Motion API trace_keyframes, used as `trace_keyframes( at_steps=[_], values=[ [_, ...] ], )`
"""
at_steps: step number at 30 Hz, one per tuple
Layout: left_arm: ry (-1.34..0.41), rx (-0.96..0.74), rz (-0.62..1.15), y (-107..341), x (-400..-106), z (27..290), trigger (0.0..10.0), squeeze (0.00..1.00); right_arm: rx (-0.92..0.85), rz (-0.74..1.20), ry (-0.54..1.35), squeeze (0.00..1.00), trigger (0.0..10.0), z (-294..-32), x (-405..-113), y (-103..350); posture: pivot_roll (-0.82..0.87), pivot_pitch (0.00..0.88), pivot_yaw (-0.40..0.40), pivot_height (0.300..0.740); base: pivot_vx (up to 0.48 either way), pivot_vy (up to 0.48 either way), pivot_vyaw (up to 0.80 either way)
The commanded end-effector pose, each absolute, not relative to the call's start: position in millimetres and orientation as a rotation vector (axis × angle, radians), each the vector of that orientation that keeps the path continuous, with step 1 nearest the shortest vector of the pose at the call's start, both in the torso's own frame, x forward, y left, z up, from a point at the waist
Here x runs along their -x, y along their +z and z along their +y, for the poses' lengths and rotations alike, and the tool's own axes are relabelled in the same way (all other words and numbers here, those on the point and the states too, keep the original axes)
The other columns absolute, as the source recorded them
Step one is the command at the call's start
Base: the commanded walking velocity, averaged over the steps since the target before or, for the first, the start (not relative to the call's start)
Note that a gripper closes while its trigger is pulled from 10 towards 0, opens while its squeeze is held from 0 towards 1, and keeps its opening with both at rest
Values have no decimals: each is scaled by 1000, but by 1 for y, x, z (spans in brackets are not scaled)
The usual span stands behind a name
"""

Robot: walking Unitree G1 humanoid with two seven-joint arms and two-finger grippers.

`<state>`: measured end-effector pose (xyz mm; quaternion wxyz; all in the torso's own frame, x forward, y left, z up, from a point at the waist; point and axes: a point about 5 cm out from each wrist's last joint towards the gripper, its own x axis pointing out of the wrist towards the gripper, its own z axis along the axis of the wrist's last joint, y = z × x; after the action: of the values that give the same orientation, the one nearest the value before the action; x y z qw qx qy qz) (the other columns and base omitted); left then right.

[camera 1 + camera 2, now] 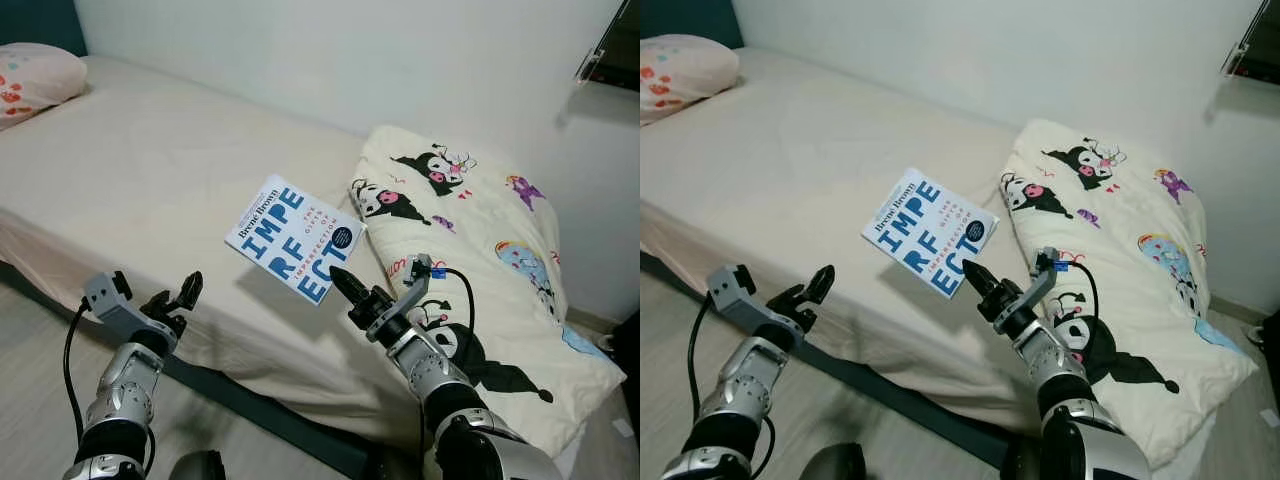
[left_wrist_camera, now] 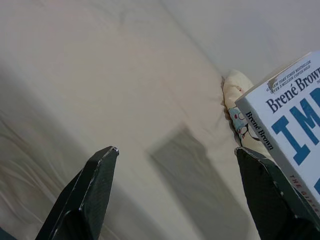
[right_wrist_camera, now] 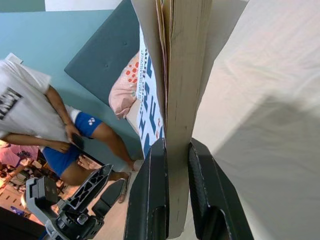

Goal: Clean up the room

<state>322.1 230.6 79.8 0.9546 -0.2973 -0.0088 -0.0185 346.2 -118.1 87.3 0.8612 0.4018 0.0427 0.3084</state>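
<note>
Book (image 1: pixel 295 238) pinched by right pincer (image 1: pixel 343 281) above bed (image 1: pixel 150 180), beside blanket (image 1: pixel 480 260).

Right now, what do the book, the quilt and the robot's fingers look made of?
The book, clamped in the right gripper, looks like a paperback: thin cover with a slight sheen, cream page edges visible in the right wrist view. The quilt looks like soft matte cotton-like fabric, puffy and creased, with printed cartoons. The fingers look like hard black plastic, faintly glossy, though possibly coated metal.
</note>
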Motion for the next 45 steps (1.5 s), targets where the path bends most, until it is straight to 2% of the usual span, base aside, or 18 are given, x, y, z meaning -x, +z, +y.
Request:
trace_keyframes(
  at_steps=[1,11,20,23,32,35,39,44,45],
  values=[
    [-35,604,6,77,-322,230,10000,0,-832,44,662,0,0,-122,-349,95,176,0,-145,594,-480,0,0],
    [12,578,23,62,-313,232,10000,0,-824,57,679,0,0,-118,-344,91,168,0,-138,633,-26,0,0],
    [97,546,128,39,-299,241,10000,0,-817,66,677,0,0,-119,-343,89,163,0,-137,658,0,0,0],
    [178,506,301,3,-270,248,10000,0,-814,82,671,0,0,-119,-340,84,161,0,-134,672,0,0,0],
    [240,468,473,-30,-235,250,10000,0,-799,153,652,0,0,-116,-331,68,157,0,-133,692,0,0,0],
    [281,426,608,-49,-211,250,10000,0,-752,272,588,0,0,-119,-317,41,154,0,-132,706,-252,0,0],
    [292,422,639,-54,-204,250,10000,0,-739,315,556,0,0,-121,-310,31,154,0,-132,711,-472,0,0],
    [332,406,722,-67,-181,252,10000,0,-610,500,456,0,0,-130,-281,-6,154,0,-134,726,-376,0,0],
    [325,389,750,-71,-174,250,10000,0,-573,555,422,0,10000,-133,-273,-16,152,0,-137,726,0,0,0]
  ],
)
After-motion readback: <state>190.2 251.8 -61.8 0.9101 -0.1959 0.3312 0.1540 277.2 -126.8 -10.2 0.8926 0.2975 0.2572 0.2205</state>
